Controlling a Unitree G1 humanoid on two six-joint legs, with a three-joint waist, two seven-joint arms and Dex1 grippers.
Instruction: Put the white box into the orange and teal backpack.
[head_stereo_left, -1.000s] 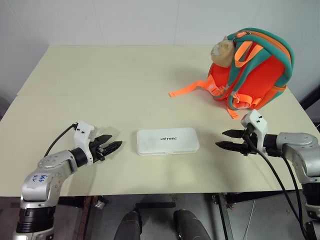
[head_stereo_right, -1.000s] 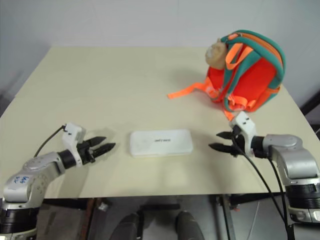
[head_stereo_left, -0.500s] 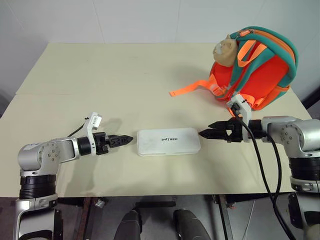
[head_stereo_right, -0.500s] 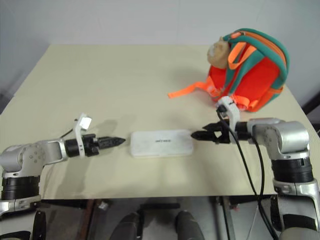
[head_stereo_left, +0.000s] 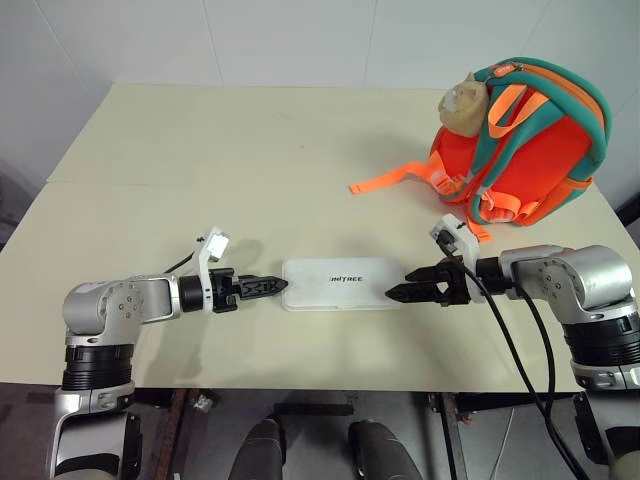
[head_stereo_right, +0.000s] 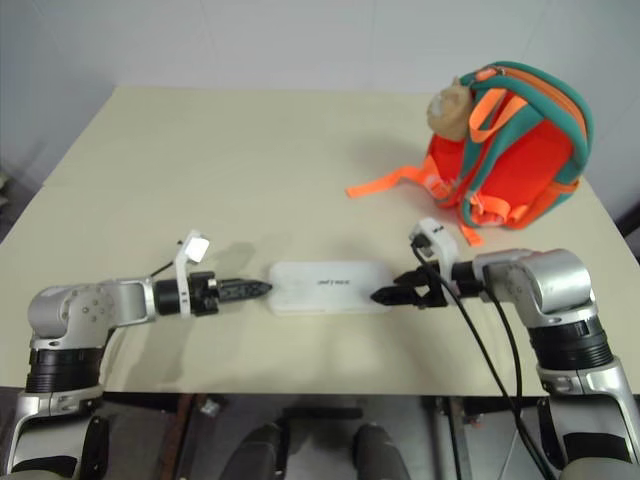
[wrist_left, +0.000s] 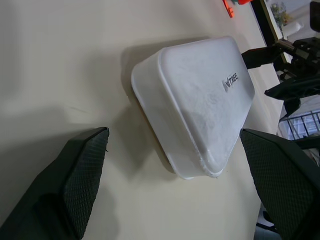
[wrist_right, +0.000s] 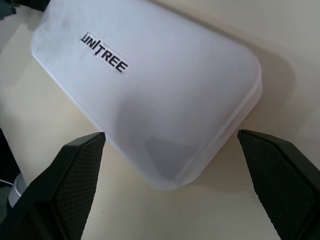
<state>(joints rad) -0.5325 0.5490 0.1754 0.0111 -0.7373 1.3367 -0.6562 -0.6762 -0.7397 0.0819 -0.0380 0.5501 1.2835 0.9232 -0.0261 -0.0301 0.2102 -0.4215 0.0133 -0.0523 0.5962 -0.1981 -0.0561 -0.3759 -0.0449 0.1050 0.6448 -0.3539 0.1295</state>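
Observation:
The white box (head_stereo_left: 342, 283) lies flat on the table's near middle, its dark lettering up. My left gripper (head_stereo_left: 275, 287) points at the box's left end, fingertips right at its edge. My right gripper (head_stereo_left: 395, 294) points at the right end in the same way. In the left wrist view the box (wrist_left: 195, 100) sits just ahead of my open fingers (wrist_left: 75, 185). In the right wrist view the box (wrist_right: 150, 90) lies between and ahead of wide-apart fingers (wrist_right: 75, 175). The orange and teal backpack (head_stereo_left: 525, 150) stands upright at the far right, a tan plush head at its top.
An orange webbing strap (head_stereo_left: 385, 180) trails from the backpack leftward over the cream table (head_stereo_left: 200, 150). The table's front edge runs beneath both arms. A black cable (head_stereo_left: 520, 330) hangs from my right wrist.
Both grippers have closed in on the box from either side, reaching its two short ends, and their wrists have rolled. Box and backpack stay in place on the table.

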